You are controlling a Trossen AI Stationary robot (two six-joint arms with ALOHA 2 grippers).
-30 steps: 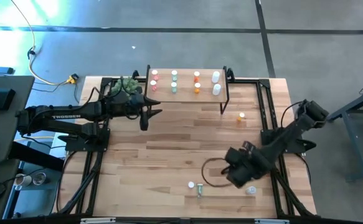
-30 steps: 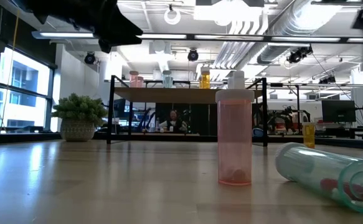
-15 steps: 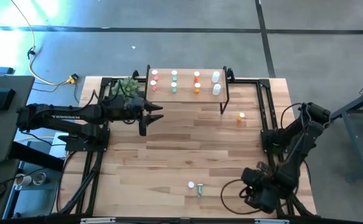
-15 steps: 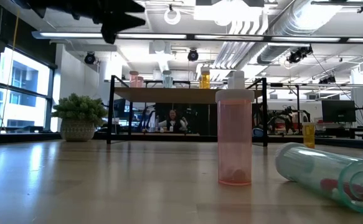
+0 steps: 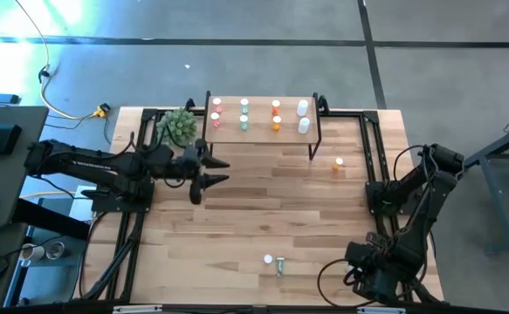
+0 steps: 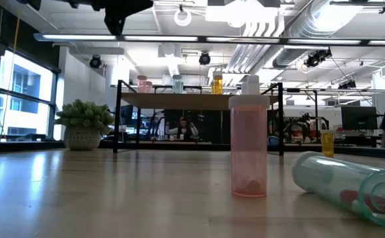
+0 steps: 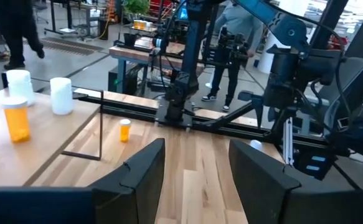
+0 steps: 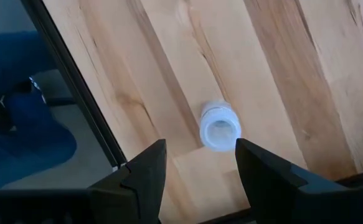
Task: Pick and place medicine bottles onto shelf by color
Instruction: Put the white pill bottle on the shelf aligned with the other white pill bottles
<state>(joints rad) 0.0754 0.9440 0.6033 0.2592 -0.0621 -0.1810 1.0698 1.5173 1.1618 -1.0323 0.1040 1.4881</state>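
The shelf (image 5: 263, 131) stands at the table's far side, with pink, green, orange and white bottles (image 5: 244, 122) upright on its top. An orange bottle (image 5: 338, 163) stands on the table to the right of the shelf. A pink bottle (image 6: 249, 149) stands upright near the near edge, and a green bottle (image 6: 347, 182) lies on its side beside it. My right gripper (image 8: 200, 171) is open above a white-capped bottle (image 8: 219, 127) that stands at the near right corner; its fingers do not touch the bottle. My left gripper (image 5: 209, 172) is open and empty, in front of the shelf's left end.
A potted plant (image 5: 180, 126) stands left of the shelf. A black frame rail (image 8: 75, 87) runs along the table's right edge beside the white bottle. Bare wood lies between the shelf and the near bottles. People stand in the room beyond the table.
My right gripper has swung from the middle right of the table toward the near right corner and now hangs over the white bottle. My left gripper has drawn a little toward the near edge, away from the shelf and plant. No bottle has moved.
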